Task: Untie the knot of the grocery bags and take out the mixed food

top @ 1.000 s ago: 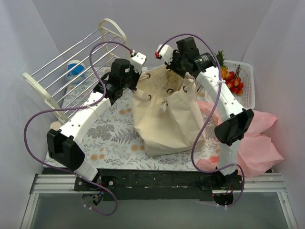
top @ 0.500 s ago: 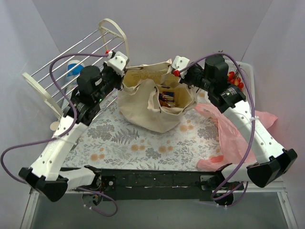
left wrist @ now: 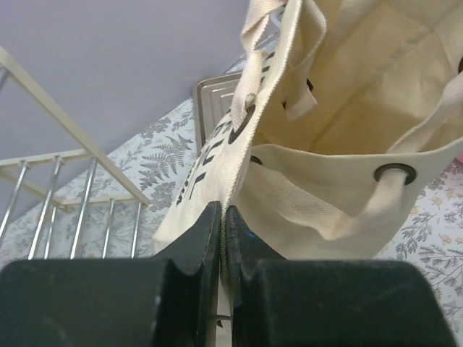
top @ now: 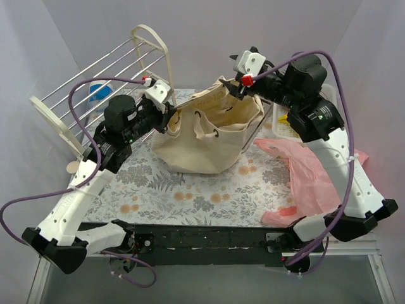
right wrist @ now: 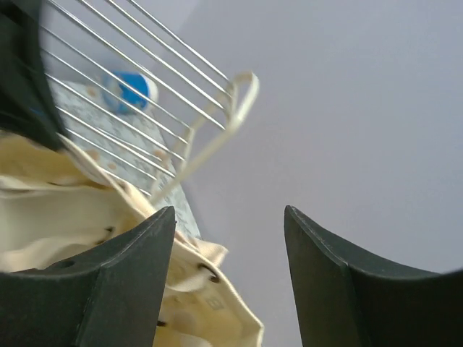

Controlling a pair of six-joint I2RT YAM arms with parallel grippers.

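The beige canvas tote (top: 209,136) slumps on the floral tabletop with its mouth partly open. My left gripper (top: 169,113) is shut on the tote's left rim; in the left wrist view the canvas edge (left wrist: 239,137) runs down between the closed jaws of the left gripper (left wrist: 223,217). My right gripper (top: 243,63) hovers open above the tote's far right rim, with nothing between its fingers (right wrist: 145,260); the tote (right wrist: 87,224) lies below and to its left. The pink plastic bag (top: 310,174) lies flat on the right. The mixed food is hidden.
A wire drying rack (top: 107,76) leans along the left side, with a blue-and-white tub (top: 100,94) behind its bars. A white slotted basket (top: 276,123) stands at the back right, mostly behind my right arm. Grey walls close the back and both sides.
My right gripper has let go of the tote's right rim, opened and risen. The tote's mouth has sagged narrower, hiding the items inside. My left gripper keeps its hold.
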